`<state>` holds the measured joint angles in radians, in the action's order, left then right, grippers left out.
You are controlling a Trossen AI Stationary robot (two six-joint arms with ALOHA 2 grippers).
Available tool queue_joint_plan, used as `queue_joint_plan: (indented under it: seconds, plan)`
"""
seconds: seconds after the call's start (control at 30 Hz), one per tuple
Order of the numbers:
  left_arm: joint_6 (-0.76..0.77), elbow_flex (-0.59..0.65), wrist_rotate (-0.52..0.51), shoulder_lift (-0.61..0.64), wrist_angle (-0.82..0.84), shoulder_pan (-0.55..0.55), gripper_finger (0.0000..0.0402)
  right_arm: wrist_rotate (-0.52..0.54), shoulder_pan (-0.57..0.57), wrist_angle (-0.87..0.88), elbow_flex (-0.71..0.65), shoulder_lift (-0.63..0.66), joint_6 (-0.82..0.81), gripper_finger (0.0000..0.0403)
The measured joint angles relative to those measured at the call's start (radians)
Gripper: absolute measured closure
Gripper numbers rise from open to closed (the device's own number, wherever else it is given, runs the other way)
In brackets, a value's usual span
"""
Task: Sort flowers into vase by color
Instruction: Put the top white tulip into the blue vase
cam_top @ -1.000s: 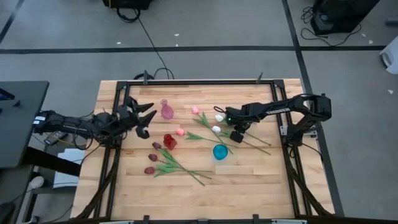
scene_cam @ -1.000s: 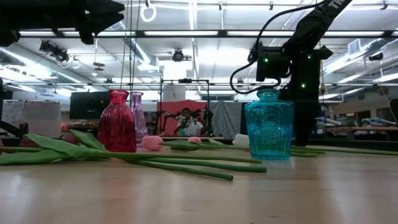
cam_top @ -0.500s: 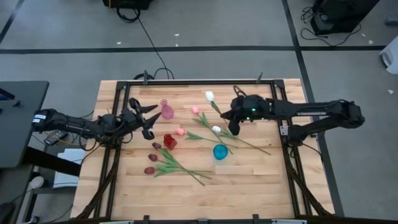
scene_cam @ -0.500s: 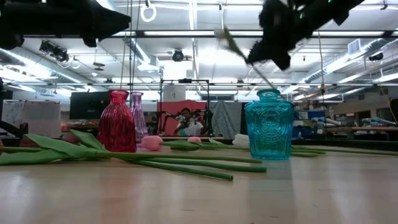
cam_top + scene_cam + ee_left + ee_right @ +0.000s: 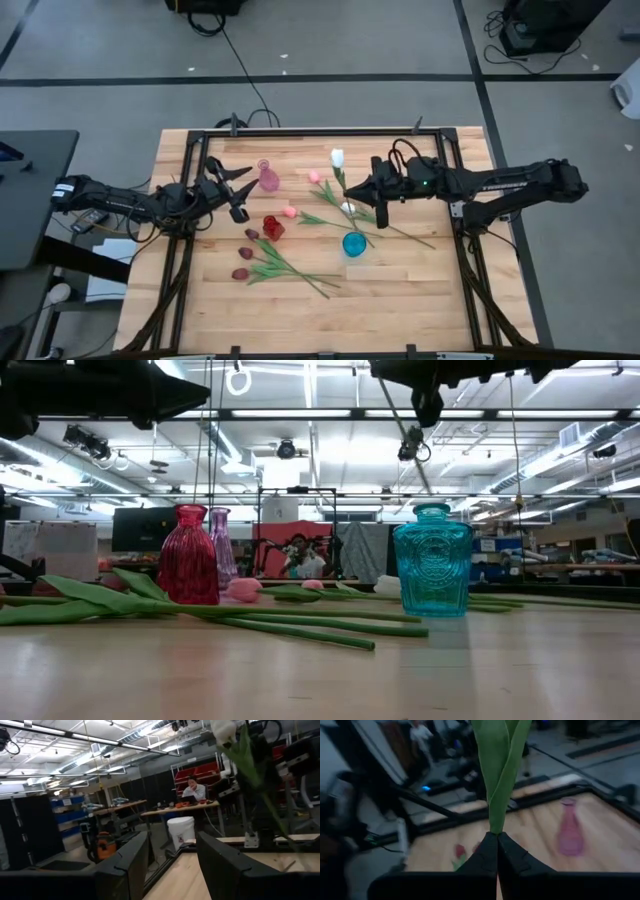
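White-headed artificial tulip (image 5: 337, 157), long green stem and leaves: lifted off wooden table (image 5: 420, 290), stem clamped between closed fingers of right gripper (image 5: 352, 189), head toward table's far edge. Remaining flowers flat on table: pink heads (image 5: 314, 176) beside clear pink glass vase (image 5: 268, 177); dark maroon heads (image 5: 246, 255), apparently three, near red ribbed glass vase (image 5: 272, 228). Turquoise glass vase (image 5: 354, 244) near right gripper. Left gripper (image 5: 243, 189) beside pink vase, fingers spread, holding nothing.
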<state>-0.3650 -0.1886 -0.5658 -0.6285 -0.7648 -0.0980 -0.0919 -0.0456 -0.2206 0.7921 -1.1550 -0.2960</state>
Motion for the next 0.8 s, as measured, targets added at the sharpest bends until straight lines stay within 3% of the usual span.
queue_joint_plan:
  seconds: [0.13,0.47,0.63,0.8]
  plan:
    - [-0.001,0.000,-0.016,0.000,-0.002,0.000,0.0229,-0.059,0.002,-0.045,0.000,-0.023,-0.014,0.0397]
    - [-0.016,0.000,-0.017,0.000,-0.014,0.000,0.0229,0.002,0.044,-0.047,-0.016,-0.065,0.061,0.0396]
    - [-0.029,0.000,-0.023,0.000,-0.011,0.000,0.0229,0.005,0.047,-0.119,-0.104,-0.041,0.056,0.0396]
    - [-0.046,0.000,-0.044,0.000,-0.011,0.000,0.0229,-0.010,0.051,-0.317,-0.243,0.004,0.055,0.0396]
